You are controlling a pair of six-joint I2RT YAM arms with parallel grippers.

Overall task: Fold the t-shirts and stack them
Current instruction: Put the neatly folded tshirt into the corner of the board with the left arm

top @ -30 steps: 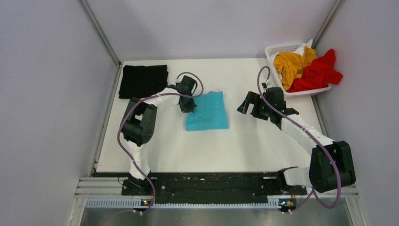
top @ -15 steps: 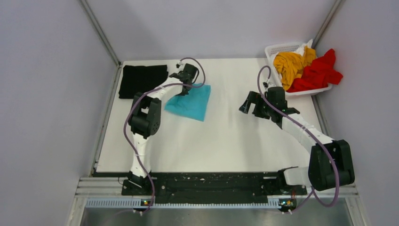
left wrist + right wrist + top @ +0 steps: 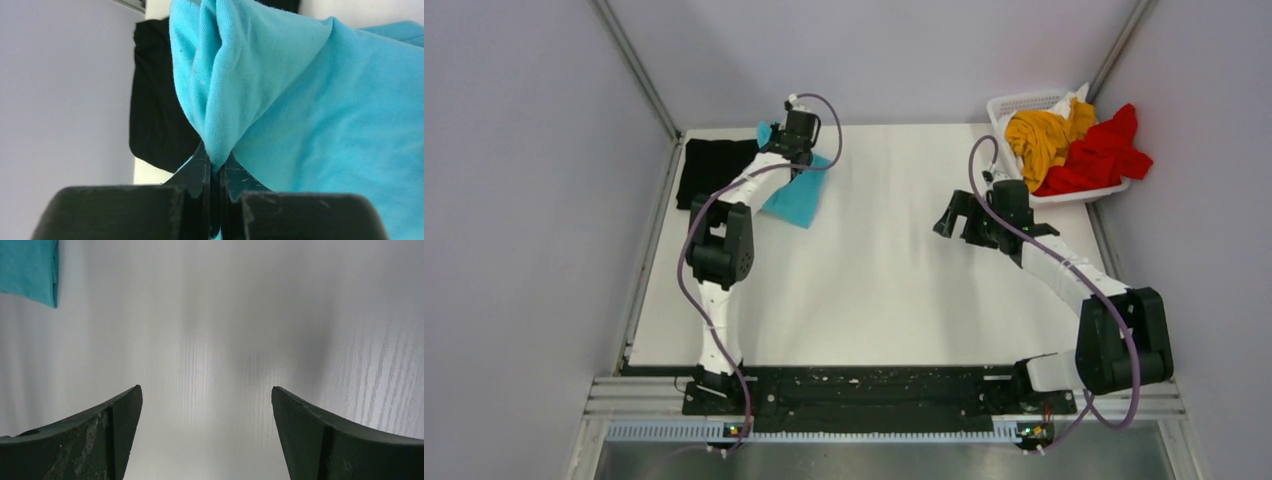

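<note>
Altogether four: turquoise t-shirt [image 3: 799, 205], black t-shirt [image 3: 709, 172], red t-shirt [image 3: 1099, 155], mustard t-shirt [image 3: 1039, 135].

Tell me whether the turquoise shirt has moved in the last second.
Yes. Pinched in the left tool, the turquoise shirt has been carried leftward and farther back, right up to the folded black shirt.

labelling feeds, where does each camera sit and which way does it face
Top external: above and behind the bases, looking down on the table, turquoise t-shirt and black t-shirt; both arms whole.
Left wrist: on the left arm, looking along the left gripper, shut on the turquoise t-shirt; black t-shirt beyond.
Right wrist: on the right arm, looking down at the table; the right gripper, open, frames it.
Shared: all three catch the turquoise t-shirt.
</note>
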